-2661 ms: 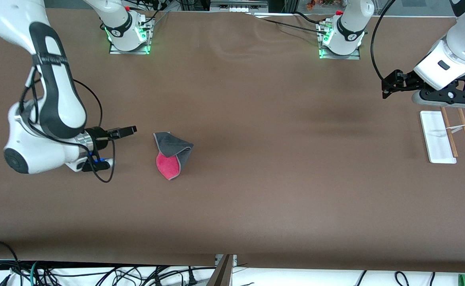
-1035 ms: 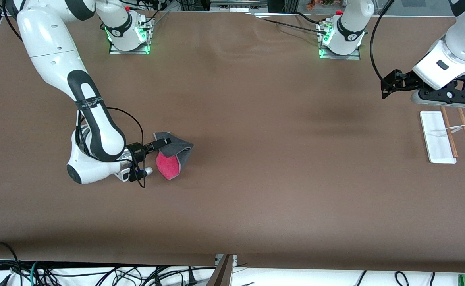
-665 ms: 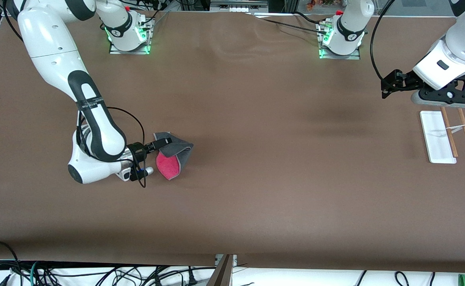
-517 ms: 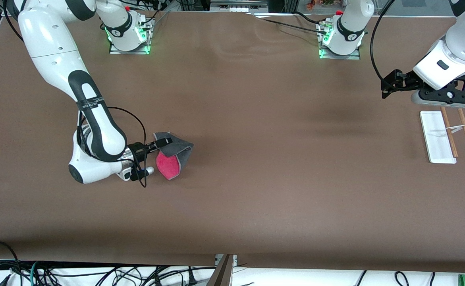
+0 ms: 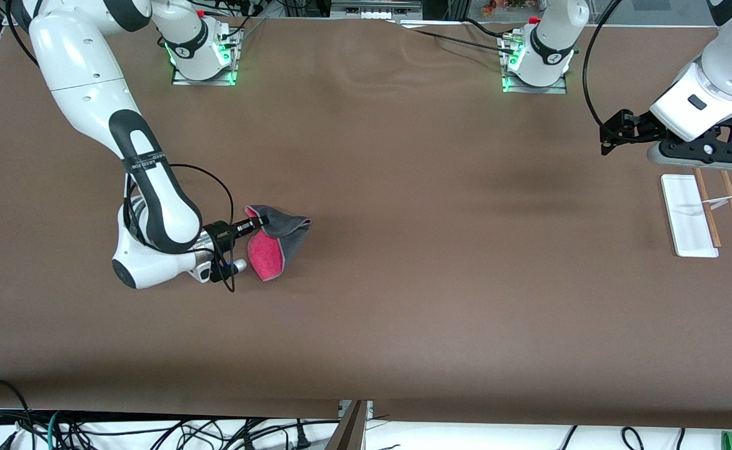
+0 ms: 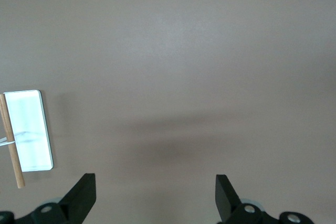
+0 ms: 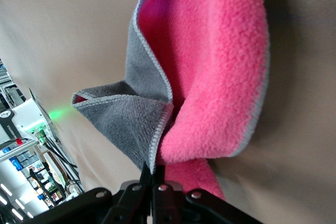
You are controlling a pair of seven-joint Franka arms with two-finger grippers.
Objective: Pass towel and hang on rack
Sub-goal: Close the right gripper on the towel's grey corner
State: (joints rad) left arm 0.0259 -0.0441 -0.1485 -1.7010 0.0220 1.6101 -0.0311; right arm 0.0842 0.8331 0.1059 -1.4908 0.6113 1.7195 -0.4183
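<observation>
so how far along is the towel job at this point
Early stage. Done: the right gripper has its jaws shut on a corner of the towel, pinched at the grey edge in the right wrist view. In hand: the towel mostly lies on the table, just starting to lift. Left: passing it to the left gripper, which waits open by the rack, then hanging it.

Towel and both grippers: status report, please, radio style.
Right gripper shut on towel edge, towel mostly on table. Left gripper open, waiting over table beside rack. Nothing between towel and rack.
</observation>
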